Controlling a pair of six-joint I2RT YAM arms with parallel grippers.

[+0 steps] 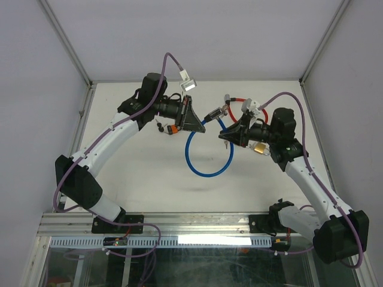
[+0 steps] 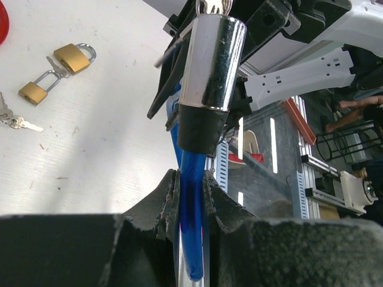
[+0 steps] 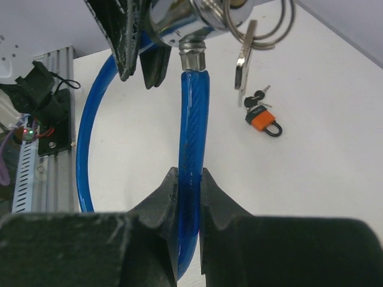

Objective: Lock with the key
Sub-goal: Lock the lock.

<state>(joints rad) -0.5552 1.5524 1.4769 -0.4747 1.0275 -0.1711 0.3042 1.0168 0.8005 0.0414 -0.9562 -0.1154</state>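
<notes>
A blue cable lock (image 1: 209, 160) hangs in a loop above the table between both arms. Its chrome cylinder (image 1: 215, 112) carries a key ring at its end; a key (image 3: 244, 66) dangles from that ring. My left gripper (image 1: 200, 127) is shut on the blue cable (image 2: 190, 197) just below the chrome cylinder (image 2: 212, 60) and its black sleeve. My right gripper (image 1: 222, 136) is shut on the cable's other end (image 3: 194, 119), just below the metal collar of the cylinder (image 3: 191, 18). The two grippers face each other closely.
A red cable lock (image 1: 236, 107) lies behind the right gripper. Two brass padlocks (image 2: 73, 57) (image 2: 36, 89) and loose keys (image 2: 15, 121) lie on the table. An orange padlock (image 3: 263, 119) with keys sits near the left arm. White walls enclose the table.
</notes>
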